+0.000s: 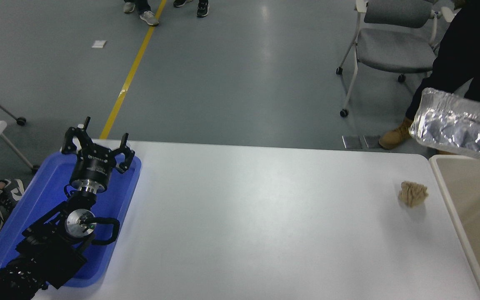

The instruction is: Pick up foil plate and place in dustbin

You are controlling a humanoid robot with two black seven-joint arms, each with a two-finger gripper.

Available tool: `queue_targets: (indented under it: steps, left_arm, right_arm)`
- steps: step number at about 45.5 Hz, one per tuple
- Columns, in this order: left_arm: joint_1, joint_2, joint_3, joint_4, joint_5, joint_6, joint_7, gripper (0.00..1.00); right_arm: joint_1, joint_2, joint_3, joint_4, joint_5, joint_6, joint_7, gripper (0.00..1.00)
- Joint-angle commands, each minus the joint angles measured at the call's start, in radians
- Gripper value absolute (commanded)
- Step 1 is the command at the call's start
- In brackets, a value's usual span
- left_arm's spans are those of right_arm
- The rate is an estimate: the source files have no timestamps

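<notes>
The foil plate (458, 127), crinkled and silver, hangs in the air at the picture's right edge, above the far corner of the beige dustbin (452, 200). Its right part is cut off by the edge, and whatever holds it is out of view. My right arm and gripper do not show. My left gripper (98, 143) is parked at the lower left over a blue tray (40, 196), open with nothing between its fingers.
A small crumpled tan paper wad (413, 193) lies on the white table (244, 216) near the dustbin. A person in black with a tan boot (394, 135) stands behind the table's far right corner. A grey wheeled chair (390, 41) is behind them.
</notes>
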Motion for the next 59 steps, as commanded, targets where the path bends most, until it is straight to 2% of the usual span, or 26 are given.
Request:
queue_targets:
  steps: [1, 14, 21, 35, 49, 59]
  left_arm:
    - [0.000, 0.000, 0.000, 0.000, 0.001, -0.001, 0.000, 1.00]
    - [0.000, 0.000, 0.000, 0.000, 0.001, -0.001, 0.000, 1.00]
    - [-0.002, 0.000, 0.000, 0.000, 0.001, -0.001, 0.000, 1.00]
    - [0.000, 0.000, 0.000, 0.000, -0.001, -0.001, 0.000, 1.00]
    - [-0.002, 0.000, 0.000, 0.000, 0.001, -0.001, 0.000, 1.00]
    - [-0.002, 0.000, 0.000, 0.000, -0.001, 0.001, 0.000, 1.00]
  right_arm:
    - [-0.237, -0.056, 0.032, -0.115, 0.101, -0.107, -0.037, 0.00]
    - [-0.441, -0.062, 0.107, -0.142, 0.292, -0.307, -0.077, 0.00]
    - [-0.512, -0.062, 0.183, -0.144, 0.297, -0.368, -0.106, 0.00]
    - [-0.676, -0.050, 0.457, -0.147, 0.297, -0.460, -0.128, 0.00]
    - [-0.851, 0.013, 0.660, -0.205, 0.297, -0.503, -0.128, 0.00]
    - [-0.898, 0.019, 0.715, -0.208, 0.297, -0.505, -0.128, 0.00]
